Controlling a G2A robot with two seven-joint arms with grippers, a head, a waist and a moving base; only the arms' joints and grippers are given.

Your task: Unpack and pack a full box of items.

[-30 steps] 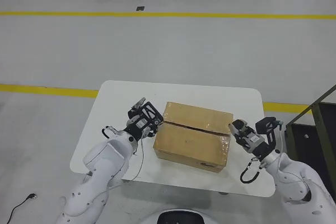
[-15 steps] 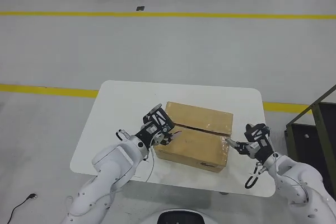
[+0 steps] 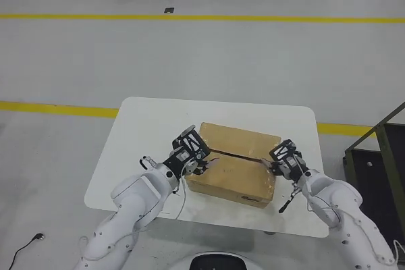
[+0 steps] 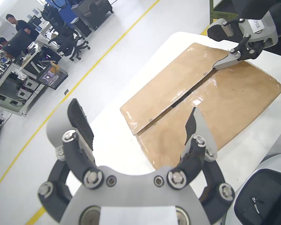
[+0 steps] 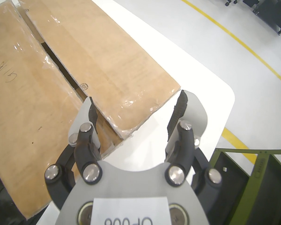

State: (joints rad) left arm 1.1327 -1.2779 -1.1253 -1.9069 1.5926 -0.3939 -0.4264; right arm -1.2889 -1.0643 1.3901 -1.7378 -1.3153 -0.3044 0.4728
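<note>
A brown cardboard box (image 3: 233, 169) sits mid-table, its two taped top flaps down with a dark slit between them. My left gripper (image 3: 204, 158) is open at the box's left end; in the left wrist view the left gripper (image 4: 138, 122) has one finger over the near flap (image 4: 224, 99) and the other off the box's end. My right gripper (image 3: 271, 162) is open at the opposite end of the slit. In the right wrist view the right gripper (image 5: 137, 110) straddles the corner of the far flap (image 5: 96, 54), one finger set in the slit.
The white table (image 3: 155, 121) has bare surface on every side of the box. A dark green metal rack (image 3: 385, 169) stands just off the table's right edge. A yellow floor line (image 3: 54, 108) runs behind the table.
The left gripper swung in to the box's left end, then held still. The right gripper moved in from the right to the box's right end, one finger reaching the slit.
</note>
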